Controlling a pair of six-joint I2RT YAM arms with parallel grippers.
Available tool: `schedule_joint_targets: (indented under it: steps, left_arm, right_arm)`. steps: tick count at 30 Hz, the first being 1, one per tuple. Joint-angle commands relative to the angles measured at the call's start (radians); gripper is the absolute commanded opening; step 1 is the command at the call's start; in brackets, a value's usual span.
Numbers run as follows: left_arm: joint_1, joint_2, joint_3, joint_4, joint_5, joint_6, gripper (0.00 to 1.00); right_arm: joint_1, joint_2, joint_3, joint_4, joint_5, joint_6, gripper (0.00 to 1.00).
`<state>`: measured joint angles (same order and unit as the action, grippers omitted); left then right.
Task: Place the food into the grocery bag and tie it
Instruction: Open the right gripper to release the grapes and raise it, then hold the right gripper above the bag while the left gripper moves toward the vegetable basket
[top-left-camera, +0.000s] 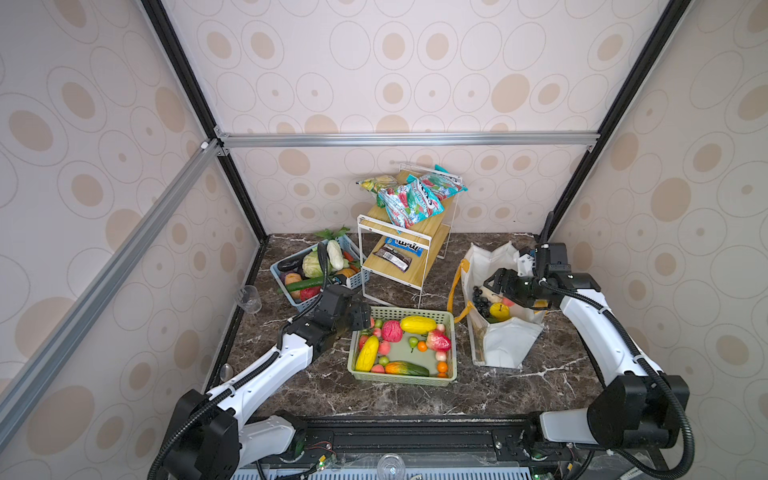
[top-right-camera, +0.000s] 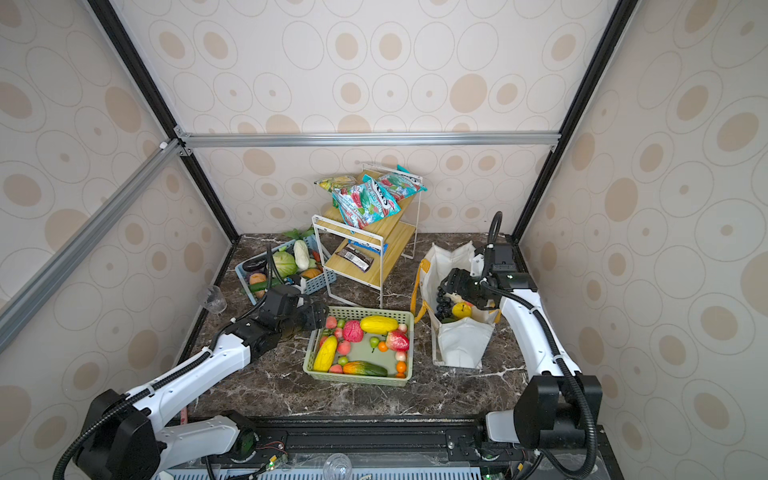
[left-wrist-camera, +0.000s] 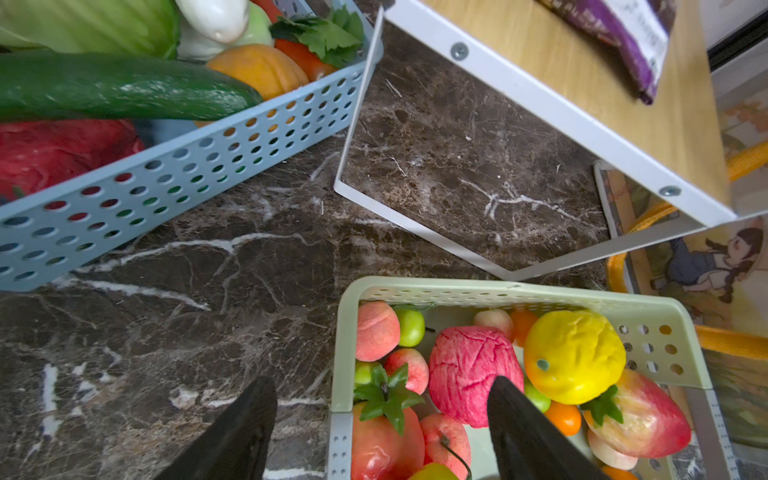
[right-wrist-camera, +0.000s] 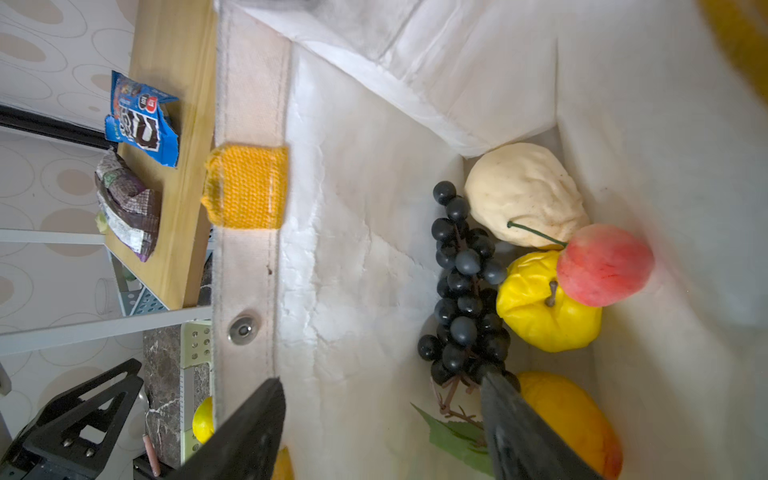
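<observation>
2 arms work over a dark marble table (top-left-camera: 374, 399) holding 2 baskets, 1 shelf rack and 1 grocery bag (top-left-camera: 505, 345).

The grocery bag stands on the right side of the table, mouth open upward, with one yellow strap (top-left-camera: 455, 291) hanging over its left side and the other at its right side. The right gripper (top-left-camera: 492, 282) hangs over the bag's mouth. In the right wrist view its 2 jaws stand wide apart with nothing between them. Below it 5 pieces of food lie in the bag: 1 bunch of dark grapes (right-wrist-camera: 465, 282), 1 pale bulb (right-wrist-camera: 523, 195), 1 yellow fruit (right-wrist-camera: 544, 307), 1 pink peach (right-wrist-camera: 602, 266) and 1 orange fruit (right-wrist-camera: 569, 411).

The left gripper (top-left-camera: 365, 316) sits at the far left corner of the green basket (top-left-camera: 405, 379). It is open and empty, with 1 finger over the bare table and 1 over the fruit. More food fills this basket, among it 2 long yellow pieces.

The blue basket (top-left-camera: 286, 291), far left, holds vegetables. The shelf rack (top-left-camera: 432, 224) has 2 boards, and the lower one carries 2 snack packets. 1 clear cup (top-left-camera: 248, 298) stands at the left edge.
</observation>
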<state>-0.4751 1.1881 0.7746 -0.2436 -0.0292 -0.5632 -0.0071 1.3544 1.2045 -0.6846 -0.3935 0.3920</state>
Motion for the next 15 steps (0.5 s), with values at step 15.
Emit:
schedule_joint_targets:
  steps: [15]
  left_arm:
    - [0.084, 0.06, 0.136, -0.057, -0.084, 0.004, 0.8]
  right_arm:
    - [0.013, -0.126, 0.027, -0.035, -0.021, -0.014, 0.79]
